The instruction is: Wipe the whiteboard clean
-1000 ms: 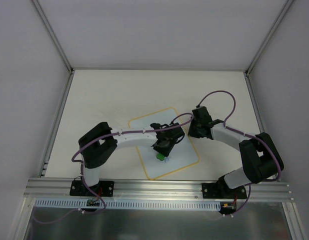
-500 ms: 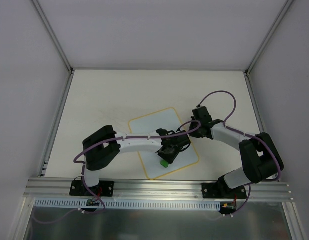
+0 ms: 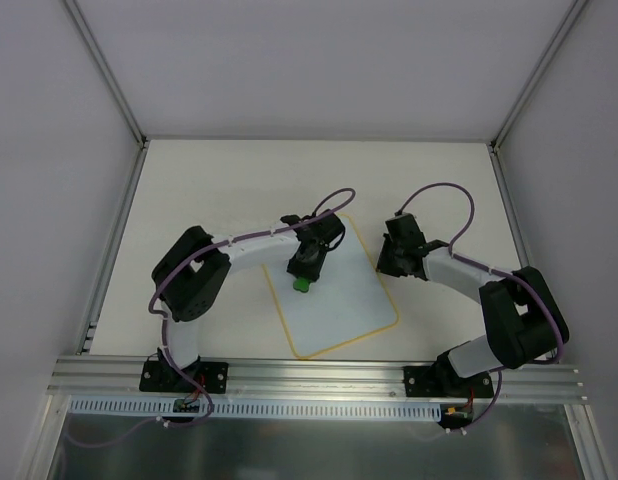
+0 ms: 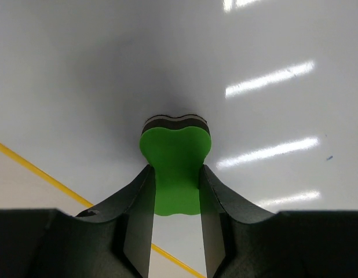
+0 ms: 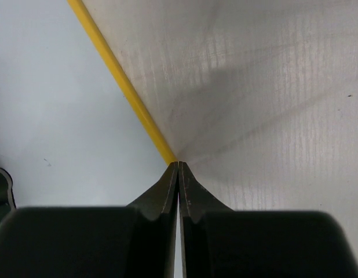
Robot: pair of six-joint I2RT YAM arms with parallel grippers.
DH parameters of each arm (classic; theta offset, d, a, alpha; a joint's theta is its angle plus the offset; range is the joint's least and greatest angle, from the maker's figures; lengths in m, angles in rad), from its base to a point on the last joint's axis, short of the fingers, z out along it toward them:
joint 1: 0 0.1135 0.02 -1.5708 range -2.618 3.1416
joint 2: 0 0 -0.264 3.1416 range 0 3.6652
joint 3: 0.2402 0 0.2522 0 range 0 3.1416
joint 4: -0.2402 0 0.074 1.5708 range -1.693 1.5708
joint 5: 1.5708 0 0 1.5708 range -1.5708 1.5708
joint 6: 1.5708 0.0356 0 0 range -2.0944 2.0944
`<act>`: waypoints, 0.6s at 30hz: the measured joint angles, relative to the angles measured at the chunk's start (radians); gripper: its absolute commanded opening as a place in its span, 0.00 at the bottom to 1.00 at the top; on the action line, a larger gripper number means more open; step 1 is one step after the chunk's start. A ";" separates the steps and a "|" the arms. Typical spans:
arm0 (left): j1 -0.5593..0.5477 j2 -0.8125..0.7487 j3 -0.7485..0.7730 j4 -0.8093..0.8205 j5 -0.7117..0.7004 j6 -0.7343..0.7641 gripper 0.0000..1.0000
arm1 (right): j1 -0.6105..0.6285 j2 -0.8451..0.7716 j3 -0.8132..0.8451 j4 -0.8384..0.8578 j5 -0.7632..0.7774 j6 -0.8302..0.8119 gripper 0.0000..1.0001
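The whiteboard [image 3: 341, 300] lies tilted on the table's middle, pale with a thin yellow rim and no marks that I can make out from above. My left gripper [image 3: 303, 272] is shut on the green eraser [image 3: 301, 284] and holds it down on the board's far left part. In the left wrist view the eraser [image 4: 175, 152] sits between the fingers [image 4: 138, 220], pressed on the board [image 4: 109, 58]; a tiny blue speck [image 4: 329, 157] shows at right. My right gripper [image 3: 379, 266] is shut and empty, its tips [image 5: 178, 165] on the yellow rim [image 5: 124, 81] at the board's right edge.
The off-white tabletop [image 3: 209, 190] is enclosed by white walls with metal posts [image 3: 107, 70] at the back corners. An aluminium rail [image 3: 319, 375] carries both arm bases along the near edge. Purple cables [image 3: 444, 190] loop above the arms.
My left gripper has carried the eraser from the board's near middle up and left to its far left part. The right gripper has stayed on the board's right edge.
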 measured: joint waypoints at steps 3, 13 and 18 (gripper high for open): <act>0.021 0.051 0.073 -0.023 -0.022 0.044 0.00 | 0.000 -0.002 -0.003 0.004 0.000 0.002 0.04; 0.017 0.211 0.300 -0.041 -0.013 0.191 0.00 | -0.003 -0.002 -0.006 0.012 0.000 0.004 0.04; -0.012 0.212 0.298 -0.028 -0.011 0.232 0.00 | -0.004 -0.006 -0.013 0.021 0.001 0.005 0.04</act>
